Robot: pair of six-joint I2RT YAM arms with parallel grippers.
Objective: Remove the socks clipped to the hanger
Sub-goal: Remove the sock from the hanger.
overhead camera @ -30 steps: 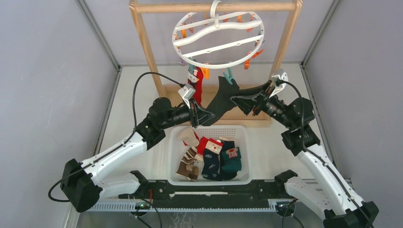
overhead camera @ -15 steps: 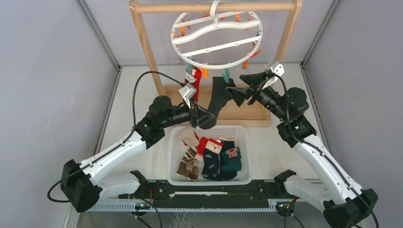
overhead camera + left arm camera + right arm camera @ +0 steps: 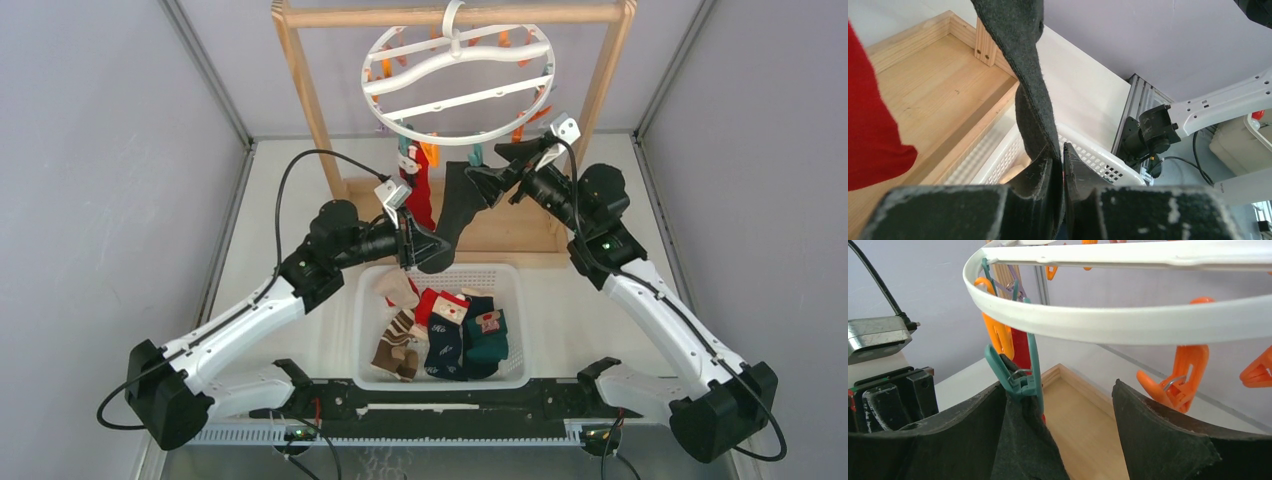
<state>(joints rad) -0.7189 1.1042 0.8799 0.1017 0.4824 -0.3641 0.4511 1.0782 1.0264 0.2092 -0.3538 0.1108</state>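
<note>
Holding the black sock under the hanger, one pair of my jaws clamped, the other gaping.

My left gripper is pinching the lower end of the black sock, jaws closed tight on the fabric above the white basket, where other socks are lying. My right gripper is standing wide open, gripping nothing, with the teal clip just beyond its fingertips. That clip is pinning the sock's top to the white hanger, and a red sock is hanging just beside it.

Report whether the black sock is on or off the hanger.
On: a teal clip hanging from the hanger grips the black sock by its top edge.
</note>
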